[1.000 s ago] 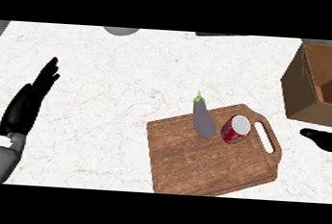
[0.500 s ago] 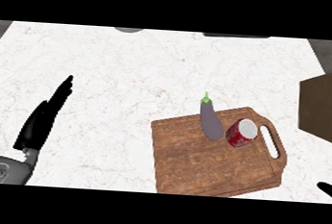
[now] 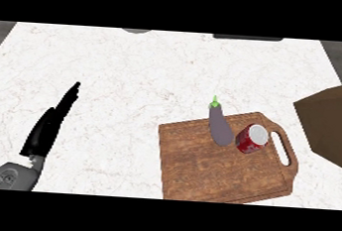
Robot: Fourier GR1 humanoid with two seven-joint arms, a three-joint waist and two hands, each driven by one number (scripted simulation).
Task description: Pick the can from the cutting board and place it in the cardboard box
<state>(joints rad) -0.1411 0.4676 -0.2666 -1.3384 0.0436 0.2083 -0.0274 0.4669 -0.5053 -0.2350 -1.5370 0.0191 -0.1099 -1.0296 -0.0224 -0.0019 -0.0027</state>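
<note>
red can point(image 3: 252, 139) on cutting board point(image 3: 222, 170), cardboard box point(image 3: 330, 125) apart

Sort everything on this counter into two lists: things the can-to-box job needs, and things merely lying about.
Needed for the job:
red can, standing on the board
wooden cutting board
cardboard box, at the right edge

Just lying about:
eggplant, on the board beside the can
left hand, resting open at the left
</note>
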